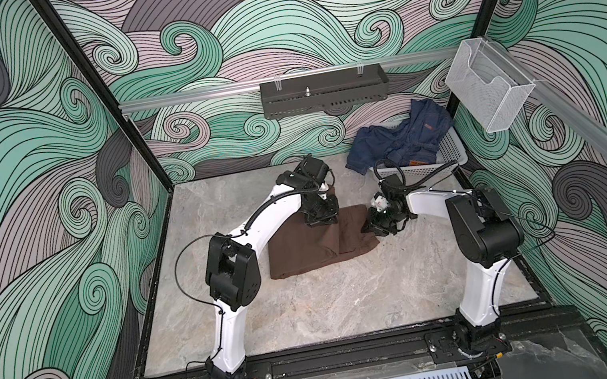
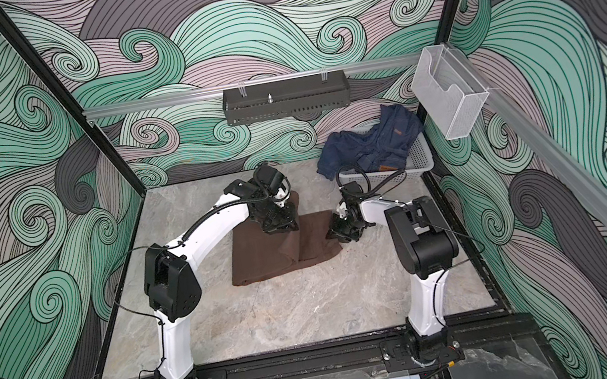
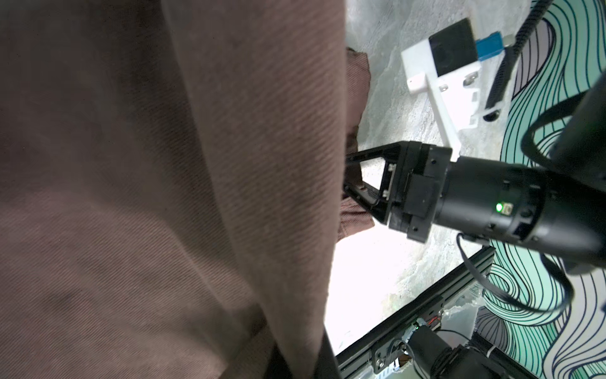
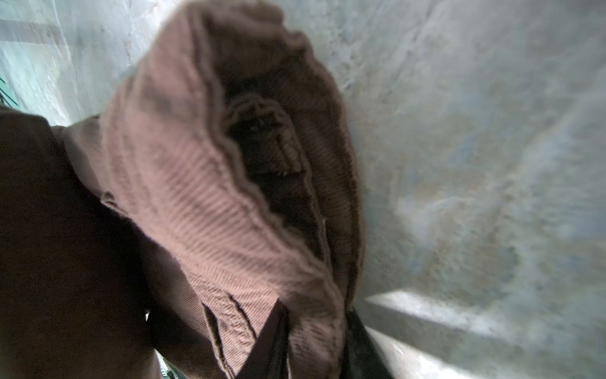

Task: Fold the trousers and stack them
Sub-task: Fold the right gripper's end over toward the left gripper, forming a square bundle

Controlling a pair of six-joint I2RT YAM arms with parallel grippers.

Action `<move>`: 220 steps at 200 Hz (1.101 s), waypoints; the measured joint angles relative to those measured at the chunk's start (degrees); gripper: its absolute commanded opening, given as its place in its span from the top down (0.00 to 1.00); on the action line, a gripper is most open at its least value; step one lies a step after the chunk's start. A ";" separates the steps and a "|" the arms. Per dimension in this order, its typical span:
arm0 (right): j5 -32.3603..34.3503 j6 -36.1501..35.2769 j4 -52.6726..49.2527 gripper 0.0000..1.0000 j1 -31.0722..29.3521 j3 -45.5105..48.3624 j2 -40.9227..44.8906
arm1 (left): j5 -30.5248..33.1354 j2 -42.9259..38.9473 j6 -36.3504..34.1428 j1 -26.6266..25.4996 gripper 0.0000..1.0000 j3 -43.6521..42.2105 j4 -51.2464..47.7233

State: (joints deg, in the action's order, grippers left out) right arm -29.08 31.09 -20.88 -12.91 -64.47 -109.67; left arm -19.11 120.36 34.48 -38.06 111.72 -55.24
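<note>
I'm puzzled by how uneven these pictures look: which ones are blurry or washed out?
Right wrist view: soft throughout, trousers and table both smeared. Left wrist view: the weave is crisp, but a patch of table beside it is blown out white. Both top views: sharp, evenly lit.

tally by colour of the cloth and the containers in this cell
brown trousers: 1
blue denim heap: 1 (pieces in it cannot be told apart)
white basket: 1
black wall tray: 1
white mesh wall holder: 1
total: 5
</note>
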 measured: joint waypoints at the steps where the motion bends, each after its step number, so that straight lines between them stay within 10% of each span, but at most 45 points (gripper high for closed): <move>1: -0.02 -0.02 0.04 0.74 0.00 0.00 -0.02 | 0.00 0.09 0.04 -0.04 1.00 0.07 0.02; 220: -0.76 0.68 1.77 0.73 -0.37 0.39 -0.24 | -1.75 12.46 7.17 -3.74 0.91 9.14 4.90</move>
State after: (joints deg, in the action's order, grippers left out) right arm -29.85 31.77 -19.11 -13.28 -64.07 -109.91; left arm -20.86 132.81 41.65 -41.80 120.86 -50.35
